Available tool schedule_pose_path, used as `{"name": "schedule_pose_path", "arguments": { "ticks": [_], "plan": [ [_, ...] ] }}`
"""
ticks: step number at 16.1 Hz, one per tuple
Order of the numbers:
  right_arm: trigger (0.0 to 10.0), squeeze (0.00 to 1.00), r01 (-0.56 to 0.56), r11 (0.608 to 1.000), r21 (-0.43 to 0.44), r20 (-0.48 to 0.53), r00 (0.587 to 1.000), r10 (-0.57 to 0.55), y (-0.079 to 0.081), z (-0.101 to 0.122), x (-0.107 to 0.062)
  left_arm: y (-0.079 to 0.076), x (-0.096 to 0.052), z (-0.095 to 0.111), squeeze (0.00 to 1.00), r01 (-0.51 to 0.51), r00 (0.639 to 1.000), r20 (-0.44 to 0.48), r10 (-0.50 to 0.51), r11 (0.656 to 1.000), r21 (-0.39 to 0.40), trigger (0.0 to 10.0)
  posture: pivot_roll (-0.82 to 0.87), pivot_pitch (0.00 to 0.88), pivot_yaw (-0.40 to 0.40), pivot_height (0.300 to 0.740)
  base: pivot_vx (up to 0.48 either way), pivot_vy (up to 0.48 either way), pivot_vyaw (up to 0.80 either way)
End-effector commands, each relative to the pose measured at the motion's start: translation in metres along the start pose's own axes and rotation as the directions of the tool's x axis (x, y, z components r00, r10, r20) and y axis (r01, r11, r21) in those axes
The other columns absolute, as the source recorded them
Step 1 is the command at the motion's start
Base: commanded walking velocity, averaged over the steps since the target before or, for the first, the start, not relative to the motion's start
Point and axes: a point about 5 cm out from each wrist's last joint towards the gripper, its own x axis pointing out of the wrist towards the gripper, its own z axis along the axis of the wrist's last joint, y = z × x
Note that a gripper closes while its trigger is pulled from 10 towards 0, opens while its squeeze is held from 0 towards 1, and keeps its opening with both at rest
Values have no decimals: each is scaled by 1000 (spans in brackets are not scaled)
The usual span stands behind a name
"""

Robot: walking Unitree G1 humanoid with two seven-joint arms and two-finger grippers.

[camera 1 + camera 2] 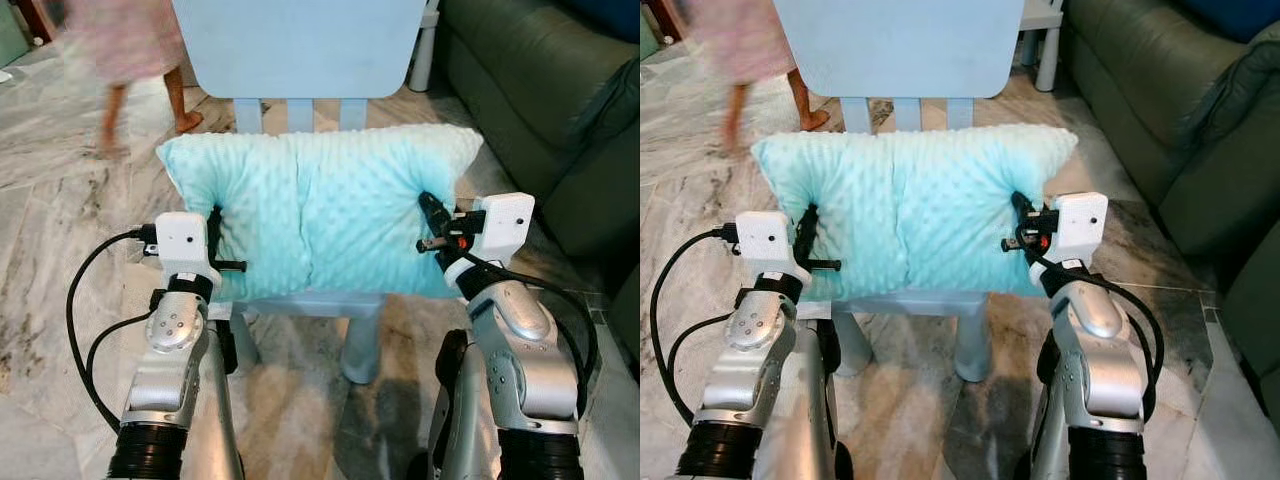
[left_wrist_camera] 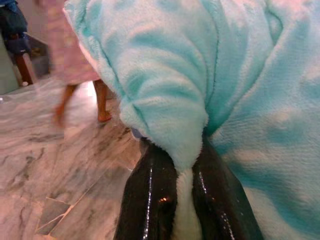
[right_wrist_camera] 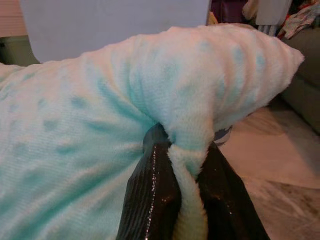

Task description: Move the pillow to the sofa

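Person (image 1: 125, 60) at far left, blurred, walking on the marble floor (image 1: 50, 200) behind the pillow.

L tool (image 1: 214, 243): you have it at the pillow's left edge, fingers (image 2: 150, 200) pinching a fold of the fabric between them; wrist view confirms fabric squeezed in the gap.

Pillow (image 1: 315, 210): mint, dimpled, held upright above the seat of a pale blue chair (image 1: 300, 45), overhanging both sides. Bottom edge sits just over the seat's front rim. Chair back stands upright directly behind it.

R tool (image 1: 437, 226): you have it at the pillow's right edge, about halfway up, fingers (image 3: 155, 200) closed on a pinched ridge of fabric, same as the left. Both arms reach fwd at roughly equal height.

Sofa (image 1: 540, 90): dark green, at right, beside the chair, apart from the pillow. Pillow not yet on it.
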Motion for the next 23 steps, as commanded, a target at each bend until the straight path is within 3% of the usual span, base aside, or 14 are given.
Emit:
{"name": "schedule_pose_path", "arguments": {
  "ticks": [1, 7, 23],
  "plan": [
    [10000, 0, -7, 1000, -17, 14, 1000, 7, 3, 7, 4, 3, -2, 3, 0, -15, 1000, 11, 15, 1000, -6, 10000, -28, 0, 12, 319, 0, 0, 0],
    [10000, 0, 58, 998, -5, -19, 998, -58, -1, 10, 6, 3, -6, -2, 0, -2, 1000, -18, 1, 999, -34, 10000, -38, 0, 8, 319, 0, 0, 0],
    [10000, 0, 106, 994, 10, -41, 994, -106, -7, 11, 7, -3, -6, -5, 0, 35, 998, -49, -37, 999, -40, 10000, -47, 0, 18, 507, 0, 0, 0]
  ]
}}
